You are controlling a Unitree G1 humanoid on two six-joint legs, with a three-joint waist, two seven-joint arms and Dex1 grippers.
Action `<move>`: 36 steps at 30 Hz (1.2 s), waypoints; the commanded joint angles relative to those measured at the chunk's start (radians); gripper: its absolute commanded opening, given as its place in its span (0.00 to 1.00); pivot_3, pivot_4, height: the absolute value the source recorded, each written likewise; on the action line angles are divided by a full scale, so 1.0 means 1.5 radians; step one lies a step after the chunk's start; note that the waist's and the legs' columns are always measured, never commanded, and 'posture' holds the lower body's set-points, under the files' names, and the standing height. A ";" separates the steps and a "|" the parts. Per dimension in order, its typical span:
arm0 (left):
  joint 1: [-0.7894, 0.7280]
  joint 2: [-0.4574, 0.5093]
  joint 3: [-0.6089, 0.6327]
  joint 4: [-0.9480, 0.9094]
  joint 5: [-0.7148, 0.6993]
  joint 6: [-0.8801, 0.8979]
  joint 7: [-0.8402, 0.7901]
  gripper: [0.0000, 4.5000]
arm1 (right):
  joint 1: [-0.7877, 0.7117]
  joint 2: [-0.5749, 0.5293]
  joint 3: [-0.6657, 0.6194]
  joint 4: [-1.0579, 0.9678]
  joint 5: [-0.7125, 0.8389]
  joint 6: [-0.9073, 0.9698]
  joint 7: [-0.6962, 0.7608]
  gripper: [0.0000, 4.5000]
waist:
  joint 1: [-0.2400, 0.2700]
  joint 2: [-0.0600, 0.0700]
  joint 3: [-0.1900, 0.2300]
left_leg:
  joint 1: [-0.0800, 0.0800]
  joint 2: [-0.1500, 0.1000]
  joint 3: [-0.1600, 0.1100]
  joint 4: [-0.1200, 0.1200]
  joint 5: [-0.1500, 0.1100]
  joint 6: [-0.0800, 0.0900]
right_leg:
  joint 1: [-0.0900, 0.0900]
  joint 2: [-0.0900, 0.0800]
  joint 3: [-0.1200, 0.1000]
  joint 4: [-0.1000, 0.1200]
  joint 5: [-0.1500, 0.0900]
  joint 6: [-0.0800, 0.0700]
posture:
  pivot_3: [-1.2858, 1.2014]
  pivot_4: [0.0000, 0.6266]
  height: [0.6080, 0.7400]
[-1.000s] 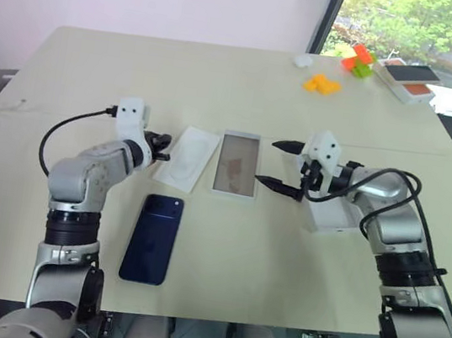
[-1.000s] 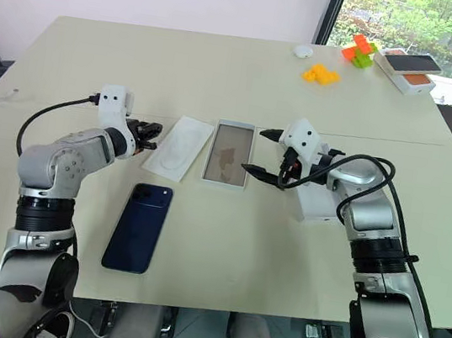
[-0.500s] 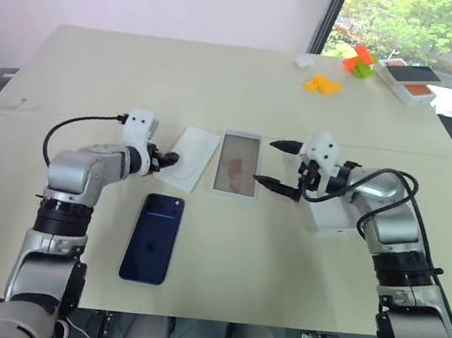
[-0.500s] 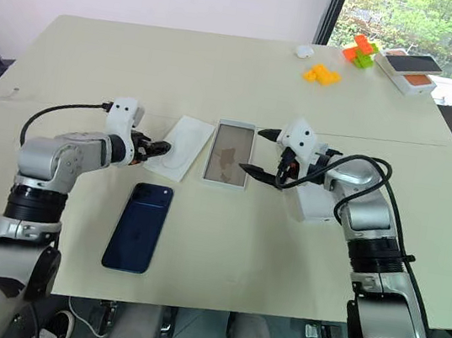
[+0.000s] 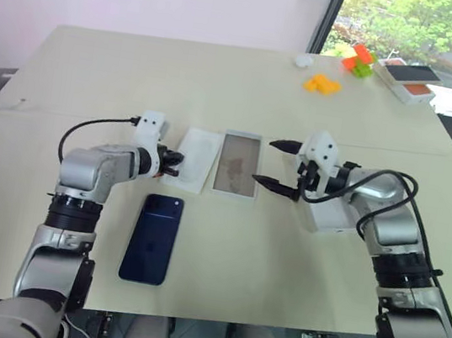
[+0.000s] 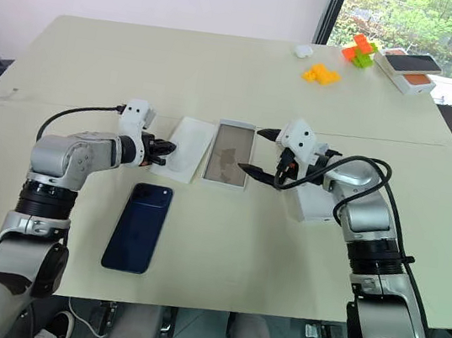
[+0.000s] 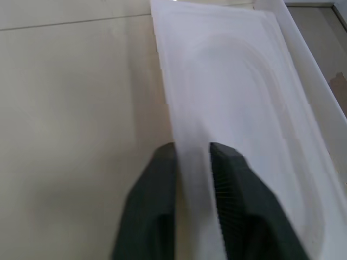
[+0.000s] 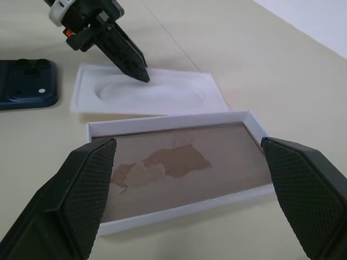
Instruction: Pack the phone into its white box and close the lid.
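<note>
White plastic is sitting between my left gripper's jaws, closing on the white tray (image 5: 192,158) rim at centre frame. Right gripper (image 5: 281,165) is gaping. The phone (image 5: 152,237), lower left, needs loading next.

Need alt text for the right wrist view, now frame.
The open right claw flanks the rimmed white lid, brownish inside, lying on the table. Beyond it, the left claw closes on the edge of the flat white tray, with the phone lying beside that.
</note>
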 commanded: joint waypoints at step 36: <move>-0.043 0.088 0.046 -0.007 -0.053 0.043 -0.042 1.00 | 0.011 -0.012 -0.023 -0.020 0.023 -0.017 0.022 1.00 | 0.001 -0.002 0.001 | 0.000 0.001 0.001 -0.001 0.001 -0.001 | -0.001 0.001 0.000 0.000 0.000 0.000 | 0.52 0.24 1.00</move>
